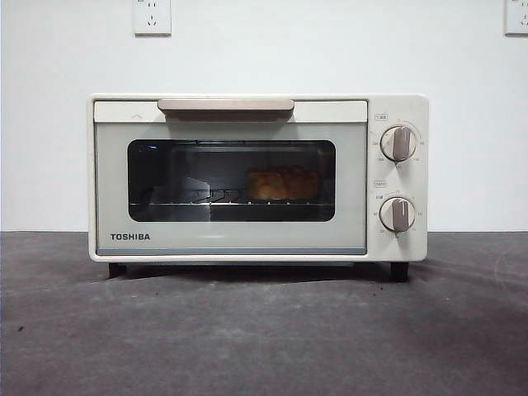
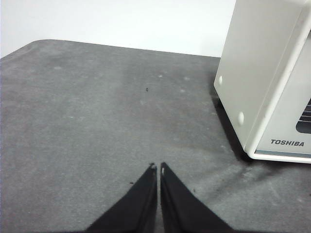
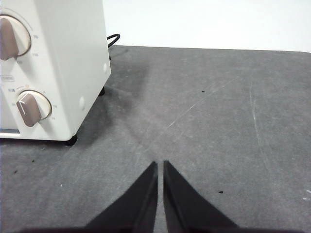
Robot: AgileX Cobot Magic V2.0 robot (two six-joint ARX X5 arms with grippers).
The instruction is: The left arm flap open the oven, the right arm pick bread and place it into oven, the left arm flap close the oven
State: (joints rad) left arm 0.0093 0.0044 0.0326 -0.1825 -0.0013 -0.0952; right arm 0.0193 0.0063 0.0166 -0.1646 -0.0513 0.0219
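Observation:
The cream-white TOSHIBA oven (image 1: 257, 177) stands on the dark table with its glass door shut and the beige handle (image 1: 225, 106) at the top. Through the window I see the golden-brown bread (image 1: 283, 184) resting on the wire rack, right of the middle. My left gripper (image 2: 158, 167) is shut and empty above the bare table, off the oven's (image 2: 262, 73) left side. Off the knob side of the oven (image 3: 53, 68), my right gripper (image 3: 160, 165) is shut and empty as well. Neither arm shows in the front view.
Two beige knobs (image 1: 399, 143) sit on the oven's right panel. A black power cord (image 3: 112, 39) runs behind the oven. Wall sockets (image 1: 152, 16) hang on the white wall. Grey table (image 1: 264, 330) stretches in front.

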